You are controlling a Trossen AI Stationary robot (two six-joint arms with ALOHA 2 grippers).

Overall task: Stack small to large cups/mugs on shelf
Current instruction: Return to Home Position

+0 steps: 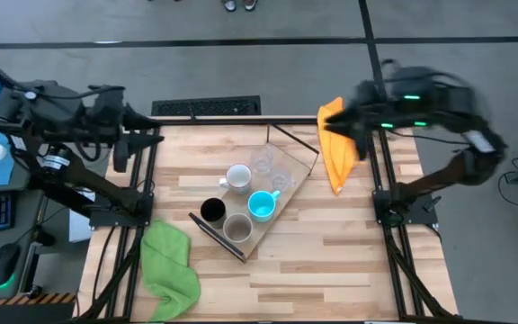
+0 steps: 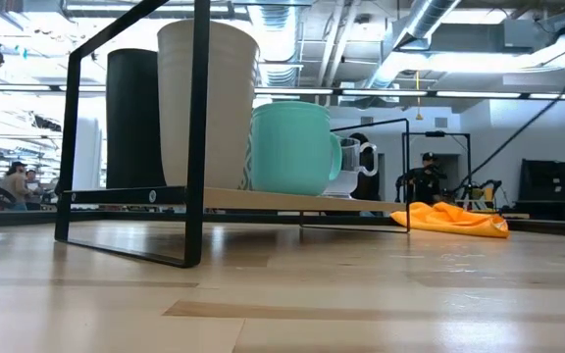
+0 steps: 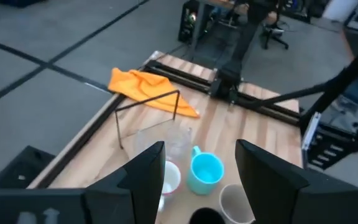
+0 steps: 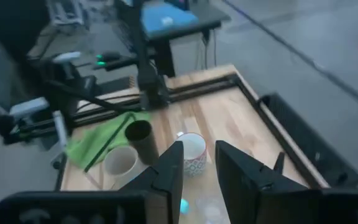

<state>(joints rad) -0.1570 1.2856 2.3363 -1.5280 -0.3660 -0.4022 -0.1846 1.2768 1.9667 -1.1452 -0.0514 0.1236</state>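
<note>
All six vessels are sitting on the shelf (image 1: 299,166) mid-table: white mug (image 1: 237,177) and two clear glasses (image 1: 263,162) far, black cup (image 1: 212,210), beige-grey cup (image 1: 237,228) and blue mug (image 1: 261,205) near. The left gripper (image 3: 201,146) is hovering far-left, fingers half open; the right gripper (image 4: 199,146) is hanging far-right above the orange cloth (image 1: 338,153), fingers slightly apart
</note>
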